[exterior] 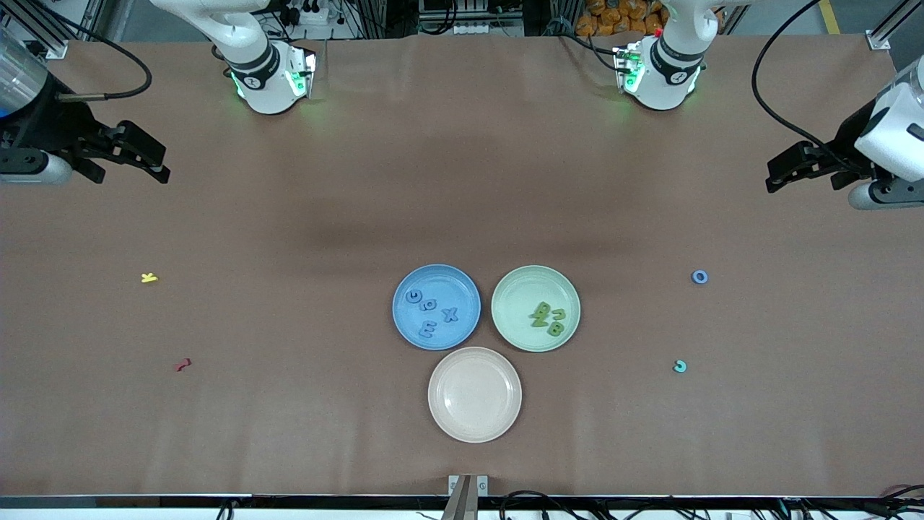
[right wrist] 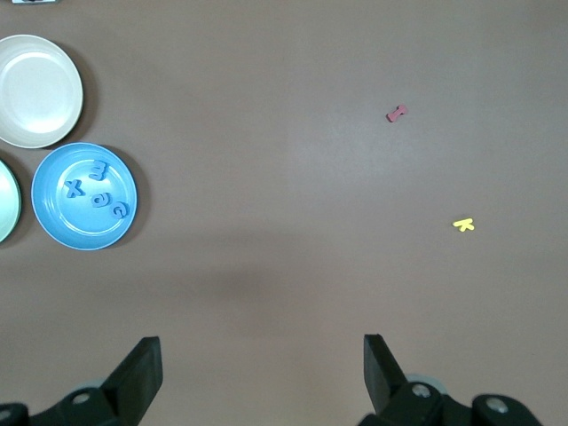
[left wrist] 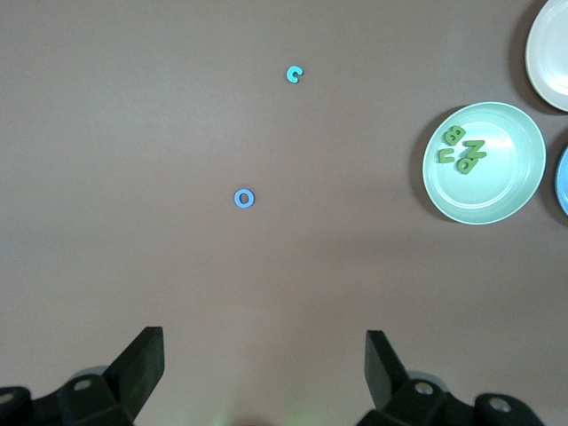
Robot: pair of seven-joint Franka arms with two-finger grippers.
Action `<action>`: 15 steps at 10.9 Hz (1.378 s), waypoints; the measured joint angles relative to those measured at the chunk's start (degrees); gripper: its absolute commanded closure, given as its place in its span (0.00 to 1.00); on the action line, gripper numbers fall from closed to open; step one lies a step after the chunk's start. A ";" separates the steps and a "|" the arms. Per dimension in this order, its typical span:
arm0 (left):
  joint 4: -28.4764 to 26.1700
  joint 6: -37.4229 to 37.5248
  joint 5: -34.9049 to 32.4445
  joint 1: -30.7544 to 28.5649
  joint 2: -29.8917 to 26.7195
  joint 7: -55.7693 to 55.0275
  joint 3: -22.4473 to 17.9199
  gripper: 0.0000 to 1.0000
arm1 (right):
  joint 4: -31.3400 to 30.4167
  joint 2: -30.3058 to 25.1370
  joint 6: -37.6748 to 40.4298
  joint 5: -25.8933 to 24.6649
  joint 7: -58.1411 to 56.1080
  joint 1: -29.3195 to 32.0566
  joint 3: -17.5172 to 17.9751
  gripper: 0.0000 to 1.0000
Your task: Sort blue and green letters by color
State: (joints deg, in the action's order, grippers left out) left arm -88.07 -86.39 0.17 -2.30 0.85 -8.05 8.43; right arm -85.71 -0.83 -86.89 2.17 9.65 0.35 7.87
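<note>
Blue and green letters mostly sit sorted already: four flat blue letters (exterior: 432, 313) lie in the round blue plate (exterior: 404, 289) and a cluster of green ones (exterior: 550, 319) in the pale green plate (exterior: 570, 289) beside it, with an empty cream plate (exterior: 440, 412) nearer the front camera. Toward the left arm's end of the table, a loose blue ring-shaped letter (exterior: 699, 276) and a small teal curved letter (exterior: 679, 367) remain on the brown table cover (exterior: 462, 180). Right gripper (exterior: 155, 162) and left gripper (exterior: 779, 173) both hang released over bare table near their own ends. These tiny flat pieces could slip from a pinch, and the teal one's colour invites misplacing. Open room surrounds both strays, well clear of edges.
</note>
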 measured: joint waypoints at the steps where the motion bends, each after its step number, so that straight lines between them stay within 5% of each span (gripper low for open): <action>1: 0.00 0.10 0.02 0.02 -0.24 0.09 0.50 0.00 | 0.00 0.00 -0.27 0.00 -0.85 0.00 -0.34 0.00; 15: 0.34 -0.22 1.15 -0.60 0.43 0.09 0.72 0.00 | -0.02 0.18 -0.79 0.00 -1.53 -0.09 -0.47 0.00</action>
State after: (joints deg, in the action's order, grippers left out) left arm -87.73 -86.61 1.32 -2.90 1.28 -7.96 9.14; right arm -85.74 -0.64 -87.68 2.17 8.12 0.25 7.40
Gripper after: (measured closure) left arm 0.000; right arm 0.000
